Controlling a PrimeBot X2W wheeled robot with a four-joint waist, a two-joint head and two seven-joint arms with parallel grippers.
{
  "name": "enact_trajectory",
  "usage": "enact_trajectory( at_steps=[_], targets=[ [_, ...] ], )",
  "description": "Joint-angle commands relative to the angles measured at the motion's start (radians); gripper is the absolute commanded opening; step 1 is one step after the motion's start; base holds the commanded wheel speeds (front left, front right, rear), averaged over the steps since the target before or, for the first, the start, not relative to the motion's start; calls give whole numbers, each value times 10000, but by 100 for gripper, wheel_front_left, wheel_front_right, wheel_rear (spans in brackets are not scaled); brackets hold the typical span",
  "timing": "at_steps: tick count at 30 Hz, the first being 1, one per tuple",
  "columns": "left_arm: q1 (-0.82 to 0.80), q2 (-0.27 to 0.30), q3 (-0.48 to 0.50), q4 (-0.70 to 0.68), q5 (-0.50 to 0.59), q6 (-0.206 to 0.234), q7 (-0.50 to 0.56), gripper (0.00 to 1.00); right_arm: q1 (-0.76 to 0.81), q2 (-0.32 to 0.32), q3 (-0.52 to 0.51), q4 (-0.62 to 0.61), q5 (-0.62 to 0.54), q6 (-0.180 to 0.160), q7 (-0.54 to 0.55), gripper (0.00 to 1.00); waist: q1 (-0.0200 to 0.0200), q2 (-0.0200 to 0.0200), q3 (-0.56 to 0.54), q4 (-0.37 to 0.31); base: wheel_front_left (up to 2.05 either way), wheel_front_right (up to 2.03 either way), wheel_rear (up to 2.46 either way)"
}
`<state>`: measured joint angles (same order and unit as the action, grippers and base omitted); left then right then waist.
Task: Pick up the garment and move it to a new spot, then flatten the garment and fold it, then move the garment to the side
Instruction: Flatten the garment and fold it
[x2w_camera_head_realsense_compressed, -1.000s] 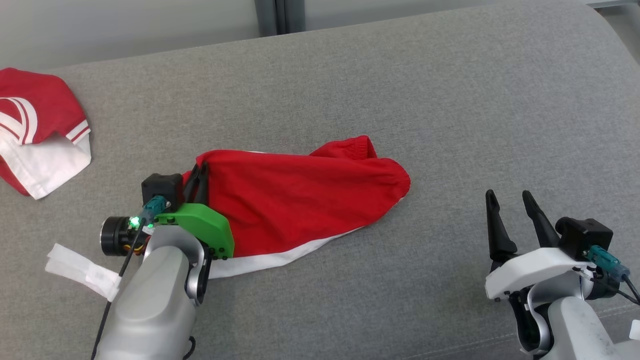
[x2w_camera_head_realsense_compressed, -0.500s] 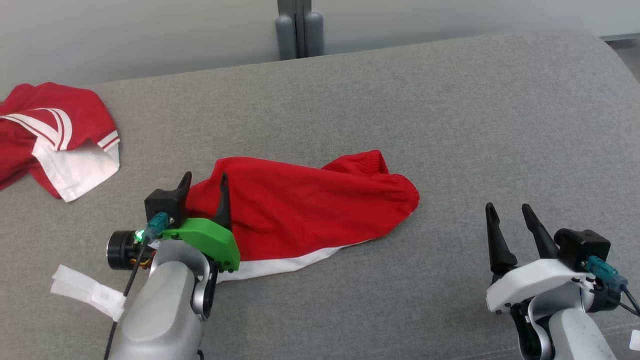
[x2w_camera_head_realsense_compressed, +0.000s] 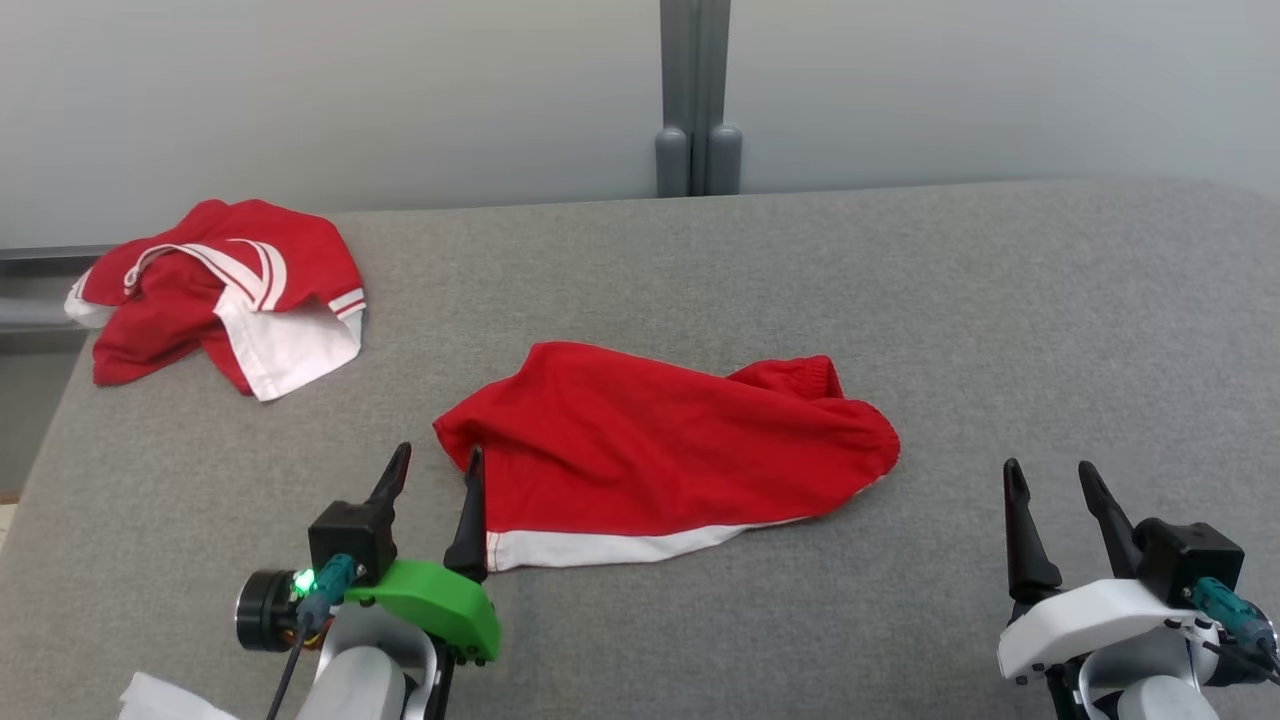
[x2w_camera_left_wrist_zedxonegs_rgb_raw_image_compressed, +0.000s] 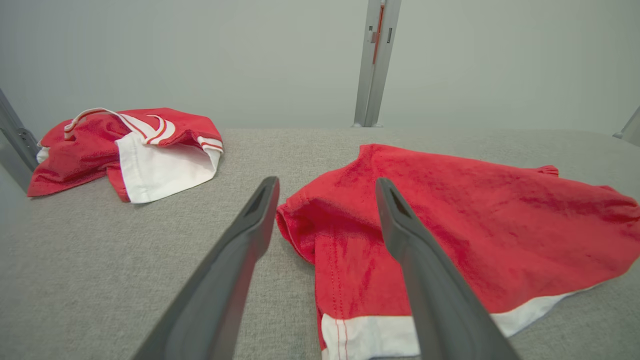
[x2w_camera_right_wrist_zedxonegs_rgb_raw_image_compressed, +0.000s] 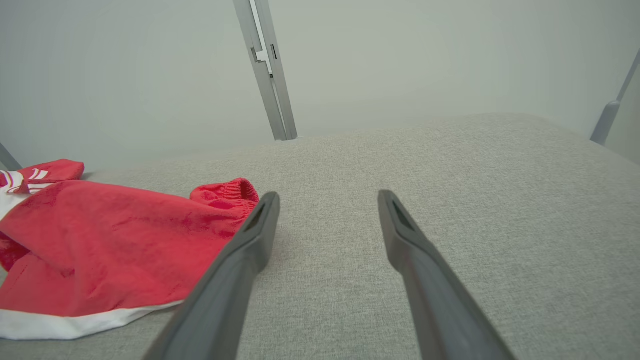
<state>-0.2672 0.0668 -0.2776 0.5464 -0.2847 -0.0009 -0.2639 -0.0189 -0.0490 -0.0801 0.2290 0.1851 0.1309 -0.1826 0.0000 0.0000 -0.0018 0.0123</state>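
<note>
Red shorts lie flat on the grey cushion. Left gripper is spread wide at their left edge, holding nothing. Right gripper is wide too, empty, well off right.

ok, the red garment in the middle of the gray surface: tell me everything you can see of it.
The red garment looks like soft knit shorts. It lies mostly flat and lightly wrinkled on the gray surface, with its long axis running left to right. A white band edges its near side, and a gathered elastic waistband bunches at the far right. The open left pincer straddles its left corner; it doesn't touch the cloth. Nothing else touches it either.
</note>
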Motion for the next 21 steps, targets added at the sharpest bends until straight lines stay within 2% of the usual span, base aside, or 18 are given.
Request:
enact_trajectory(
  at_steps=[1, 10, 21],
  targets=[
    [338, -26, 79, -248, 151, 18, -7, 100, 175, -26, -3, -14, -127, -3, -114, 100, 0, 0, -459, 503, 0, 0, 0],
    [1875, -126, 221, -1701, 68, 330, -7, 100, 604, -28, 326, -23, -172, -5, -499, 100, 0, 0, -584, 808, 0, 0, 0],
    [2296, -155, -23, -2172, -383, 767, -7, 100, 560, -26, 741, 242, 59, -5, -704, 100, 0, 0, -596, 674, 0, 0, 0]
  ],
)
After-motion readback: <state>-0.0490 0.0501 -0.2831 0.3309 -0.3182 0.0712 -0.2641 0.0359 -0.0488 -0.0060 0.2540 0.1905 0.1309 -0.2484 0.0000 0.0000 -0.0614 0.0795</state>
